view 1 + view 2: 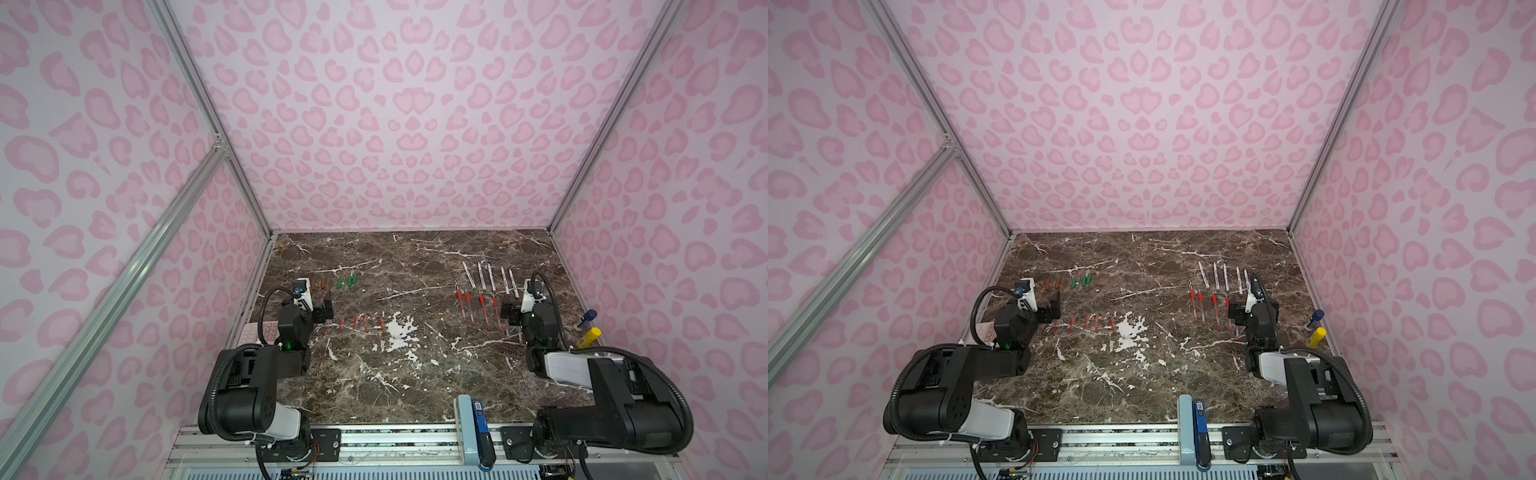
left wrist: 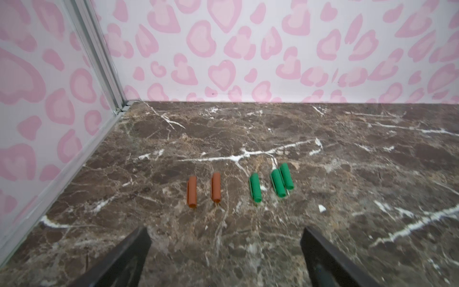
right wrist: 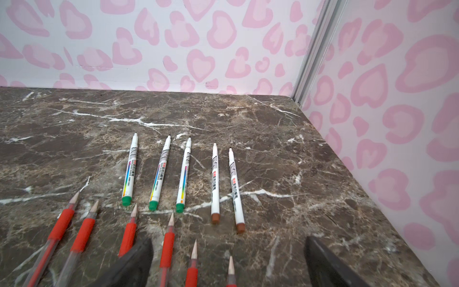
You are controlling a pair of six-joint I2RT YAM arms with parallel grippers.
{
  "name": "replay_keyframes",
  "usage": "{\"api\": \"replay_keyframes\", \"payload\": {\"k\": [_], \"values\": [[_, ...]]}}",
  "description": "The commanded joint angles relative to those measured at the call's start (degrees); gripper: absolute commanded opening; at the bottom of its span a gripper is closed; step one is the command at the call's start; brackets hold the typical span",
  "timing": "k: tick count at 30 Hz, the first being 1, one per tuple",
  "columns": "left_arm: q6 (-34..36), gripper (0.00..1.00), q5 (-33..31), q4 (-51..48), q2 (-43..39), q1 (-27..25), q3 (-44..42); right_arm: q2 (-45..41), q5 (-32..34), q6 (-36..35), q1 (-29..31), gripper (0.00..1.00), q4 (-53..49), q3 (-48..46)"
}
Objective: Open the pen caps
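Observation:
Two brown pen caps [image 2: 192, 191] and three green pen caps [image 2: 255, 187] lie loose on the marble, just ahead of my left gripper [image 2: 225, 227], which is open and empty. In both top views a row of red pen caps [image 1: 355, 322] lies to the right of that gripper [image 1: 327, 308]. Several uncapped white pens [image 3: 159, 174] and red-grip pens [image 3: 82, 236] lie in two rows in front of my right gripper [image 3: 229, 238]. It hangs open over the tips of the nearest red pens and holds nothing. A top view shows the white pens [image 1: 1217, 276] beyond this gripper [image 1: 1233, 316].
A blue-capped tube [image 1: 586, 319] and a yellow tube [image 1: 589, 337] lie by the right wall. A pink pad [image 1: 262, 332] sits by the left wall behind the left arm. A blue device [image 1: 480, 428] is mounted on the front rail. Patterned walls enclose three sides.

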Motion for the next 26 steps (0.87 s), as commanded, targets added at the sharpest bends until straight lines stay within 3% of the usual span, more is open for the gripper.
{"api": "replay_keyframes", "payload": {"k": [1, 3, 6, 7, 10, 14, 26], "values": [[-1.0, 0.98, -2.0, -1.2, 0.2, 0.1, 0.6, 5.8, -0.3, 1.2, -0.3, 0.98, 12.6, -1.7], [-0.9, 0.98, -2.0, -1.3, 0.1, 0.1, 0.5, 7.4, 2.0, 2.2, -0.4, 0.98, 17.4, -2.7], [-0.9, 0.98, -2.1, -1.2, 0.1, 0.1, 0.4, 4.6, 6.7, 5.3, -1.0, 0.98, 3.2, 2.2], [-0.9, 0.98, -2.1, -1.1, 0.1, 0.1, 0.4, 6.0, 7.6, 4.8, -0.5, 0.98, 6.0, 1.9], [-0.9, 0.98, -2.1, -1.0, 0.1, 0.1, 0.4, 7.0, 7.5, 4.6, -0.4, 0.98, 9.9, 0.8], [-0.8, 0.98, -2.1, -0.9, 0.1, 0.1, 0.4, 5.2, 7.0, 3.8, 0.0, 0.99, 2.7, 3.0], [-0.7, 0.98, -2.3, -0.7, 0.0, 0.0, 0.4, 5.5, 7.4, 3.1, 0.6, 0.99, 3.1, 3.1]]}}
